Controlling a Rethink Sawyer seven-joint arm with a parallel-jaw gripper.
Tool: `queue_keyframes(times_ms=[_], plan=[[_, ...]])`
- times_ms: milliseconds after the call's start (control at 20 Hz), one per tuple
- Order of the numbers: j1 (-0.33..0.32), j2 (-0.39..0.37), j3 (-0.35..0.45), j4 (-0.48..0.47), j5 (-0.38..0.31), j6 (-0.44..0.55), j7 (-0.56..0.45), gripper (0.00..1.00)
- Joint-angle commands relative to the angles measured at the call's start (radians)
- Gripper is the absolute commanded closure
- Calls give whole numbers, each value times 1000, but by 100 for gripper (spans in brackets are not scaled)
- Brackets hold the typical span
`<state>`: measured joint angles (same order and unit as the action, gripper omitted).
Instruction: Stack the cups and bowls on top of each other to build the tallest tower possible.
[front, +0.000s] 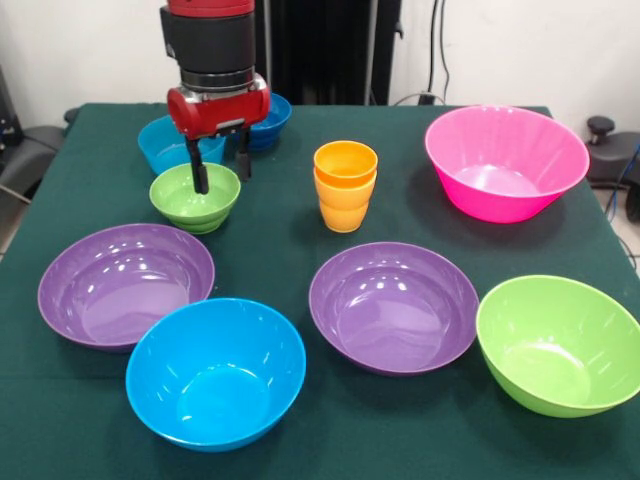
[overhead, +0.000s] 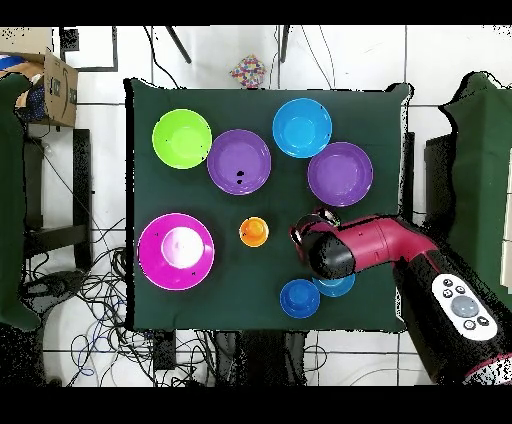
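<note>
In the front view my gripper (front: 221, 168) hangs over the small green bowl (front: 195, 198) at the back left, fingers apart. One finger is above the bowl and the other is at its far right rim. The orange cup (front: 345, 205) stands mid-table with the yellow-orange cup (front: 345, 162) nested in it; they also show in the overhead view (overhead: 253, 232). The small light blue bowl (front: 162, 146) and small dark blue bowl (front: 272, 120) sit behind the gripper. In the overhead view the arm (overhead: 330, 245) hides the green bowl.
Large bowls ring the front of the table: purple (front: 125, 283), blue (front: 215, 370), purple (front: 392, 305), green (front: 560, 343), and pink (front: 505, 160) at the back right. The overhead view shows the small dark blue bowl (overhead: 299, 298) near the table's edge by the robot.
</note>
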<state>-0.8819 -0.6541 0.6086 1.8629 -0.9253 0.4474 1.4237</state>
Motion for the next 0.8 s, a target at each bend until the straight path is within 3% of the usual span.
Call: queue_keyframes(times_ms=[50, 800], plan=[[61, -11, -70, 61, -32, -40, 113, 0], [96, 94, -153, -5, -69, -118, 121, 0]])
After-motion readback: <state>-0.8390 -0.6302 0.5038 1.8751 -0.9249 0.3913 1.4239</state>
